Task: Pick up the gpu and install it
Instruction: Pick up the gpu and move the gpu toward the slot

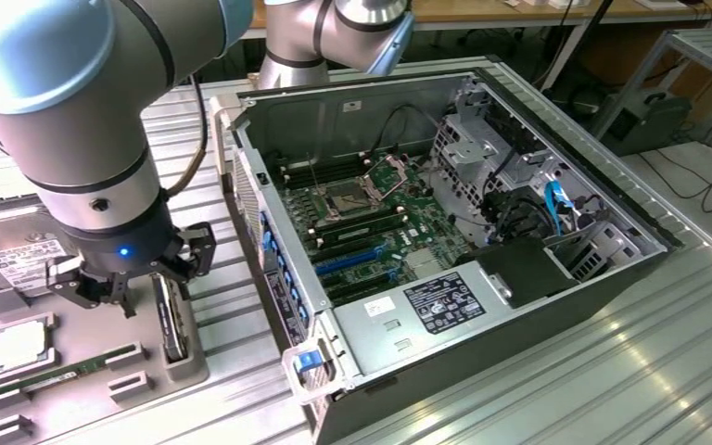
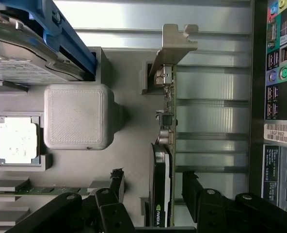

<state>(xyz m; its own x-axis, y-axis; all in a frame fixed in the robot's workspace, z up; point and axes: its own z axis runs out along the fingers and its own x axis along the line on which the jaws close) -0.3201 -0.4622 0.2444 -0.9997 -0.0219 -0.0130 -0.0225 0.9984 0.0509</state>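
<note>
Gripper: jaws wide, astride the upright gpu in a grey tray. Neighbours: hard drive, processor, memory stick. Open computer case at the exterior view's right.

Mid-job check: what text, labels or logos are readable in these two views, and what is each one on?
"NVIDIA", with logo: on the black face of the gpu, wrist view.
"18GF882", roughly: white sticker on the computer case, beside its ports.
Black label on the silver cover inside the case: too small to read.
Hard drive label: too small to read.
</note>
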